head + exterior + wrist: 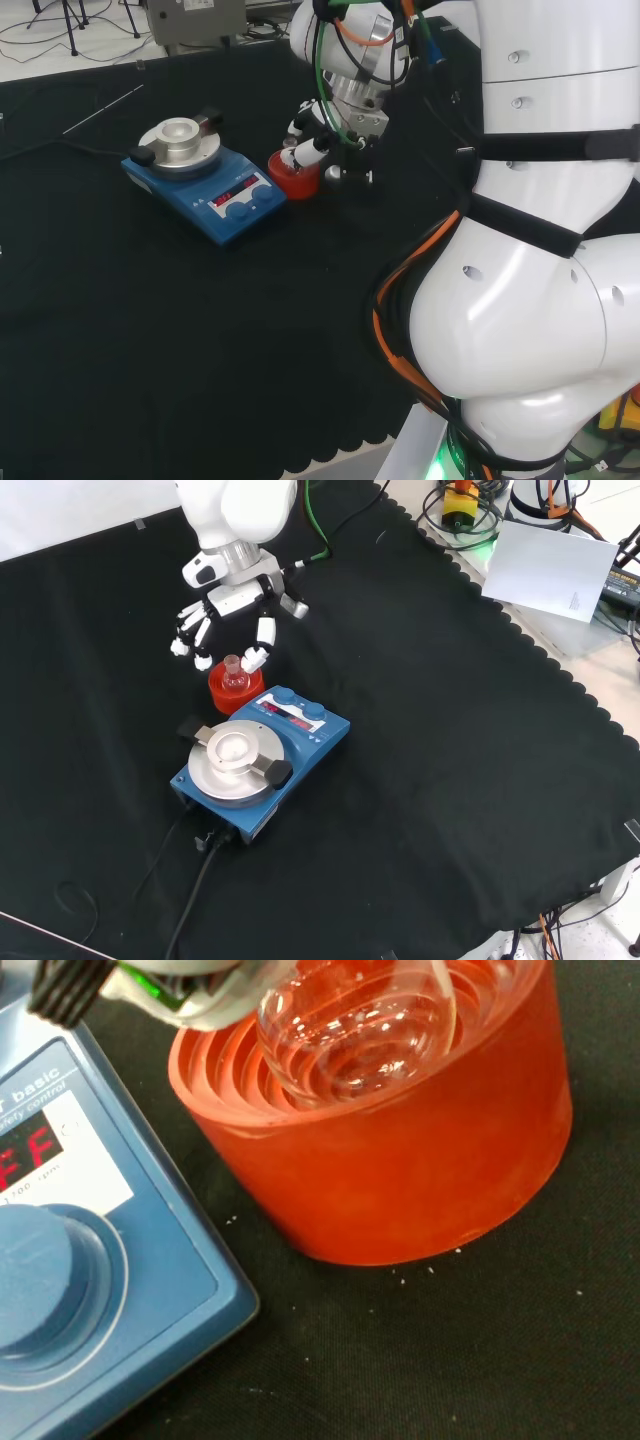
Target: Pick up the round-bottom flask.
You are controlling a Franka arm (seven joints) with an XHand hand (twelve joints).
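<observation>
Flask (234, 672) of clear glass sits in the ribbed red stand (235, 690), its round belly (350, 1045) resting in the stand's concentric grooves in the wrist view and its short neck pointing up. The stand is on the black cloth (450, 780), just beside the blue stirrer (262, 760), against the edge that carries the knobs and the red display. The hand (235, 600) hangs over the stand from the side away from the stirrer, fingers spread and only slightly bent, pointing down. In the front view one fingertip (255, 658) is right at the flask's neck, touching it or very nearly; I cannot tell which. The other fingers (190, 635) splay out past the stand's far side from the stirrer, apart from the glass. Nothing is grasped; the hand is released, not yet closed round the flask. In the head view the hand (310, 140) again reaches the top of the stand (294, 176), with the stirrer (205, 180) to the stand's left. The stirrer bears a round metal plate (232, 758) and a black cable (190, 890) runs from it over the cloth. Beyond the cloth's scalloped edge, far from the stirrer, lie a sheet of white paper (550, 565) and loose cables on a pale bench
</observation>
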